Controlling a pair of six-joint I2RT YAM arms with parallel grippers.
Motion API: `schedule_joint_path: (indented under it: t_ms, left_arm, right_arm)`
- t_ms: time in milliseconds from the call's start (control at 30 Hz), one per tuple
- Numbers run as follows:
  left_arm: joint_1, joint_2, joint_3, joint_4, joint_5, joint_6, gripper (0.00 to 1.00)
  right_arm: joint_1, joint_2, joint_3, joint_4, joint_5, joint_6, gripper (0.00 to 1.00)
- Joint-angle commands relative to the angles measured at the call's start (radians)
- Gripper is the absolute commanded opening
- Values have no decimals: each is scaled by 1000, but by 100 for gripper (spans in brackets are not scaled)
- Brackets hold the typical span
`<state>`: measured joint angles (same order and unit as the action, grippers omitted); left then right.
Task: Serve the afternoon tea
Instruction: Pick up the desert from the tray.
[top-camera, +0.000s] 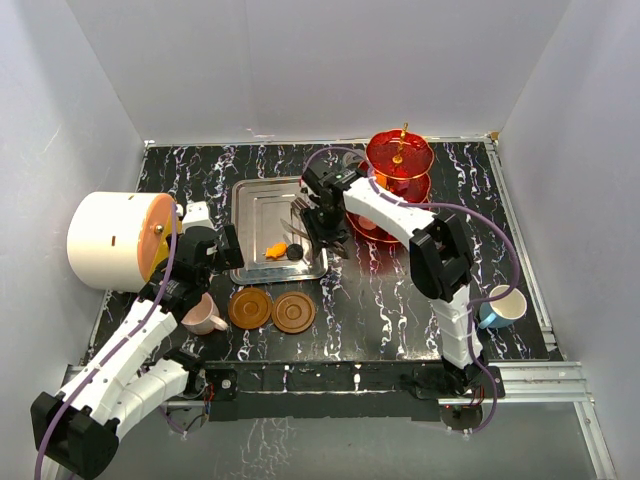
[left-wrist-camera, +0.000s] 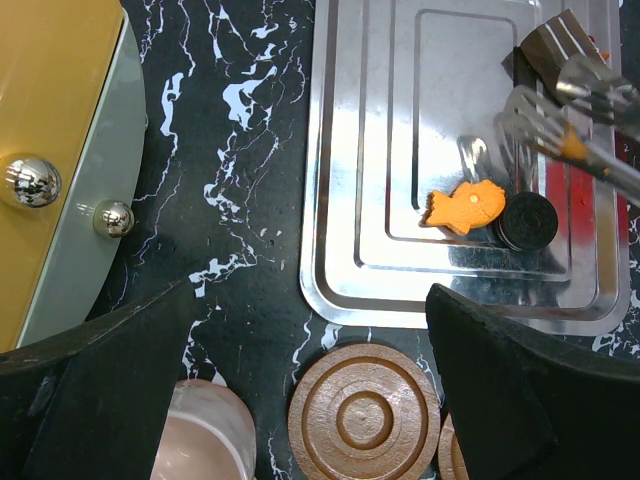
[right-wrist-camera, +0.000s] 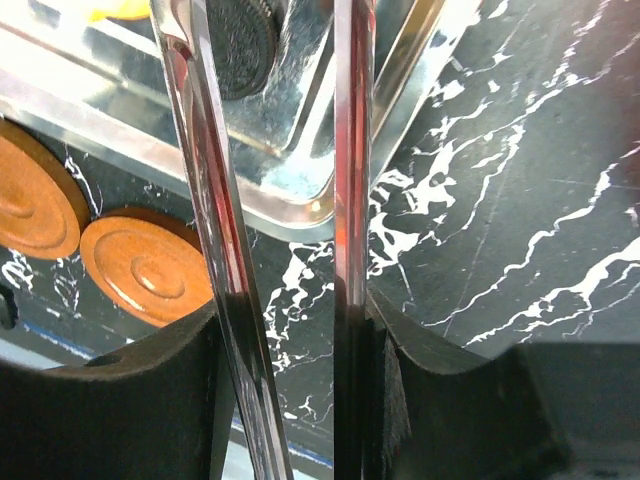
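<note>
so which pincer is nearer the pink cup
left. the left pincer hangs open right by the pink cup; the right pincer grips tongs over the steel tray, farther off

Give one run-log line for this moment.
left gripper: open, near pink cup | right gripper: shut on tongs, over tray | on tray: orange sweet, black cookie

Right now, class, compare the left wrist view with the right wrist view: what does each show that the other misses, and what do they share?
Only the left wrist view shows the drum with its orange face and the pink cup. Only the right wrist view shows the right hand shut on the tongs, their two arms running between its fingers. Both show the steel tray, the black round sweet, the brown saucers and the tongs.
</note>
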<state>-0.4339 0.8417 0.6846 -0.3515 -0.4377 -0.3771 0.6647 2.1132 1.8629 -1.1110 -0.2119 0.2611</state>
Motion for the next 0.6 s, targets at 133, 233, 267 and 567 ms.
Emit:
schedule_joint_path:
  t_ms: [133,233,267,567]
  left_arm:
    - [0,-8,4,5,-18,14,99]
    - [0,-10,5,5,-21,15,99]
    - [0,-10,6,5,-22,15,99]
    - [0,-9,5,5,-23,17,99]
  right_arm:
    - [-11,-86,86,74,146,50,43]
    - [-14,-69,89,61,146,48,44]
    - [-18,-59,91,53,139,49,44]
    - [-34,-16,71,43,89,44,45]
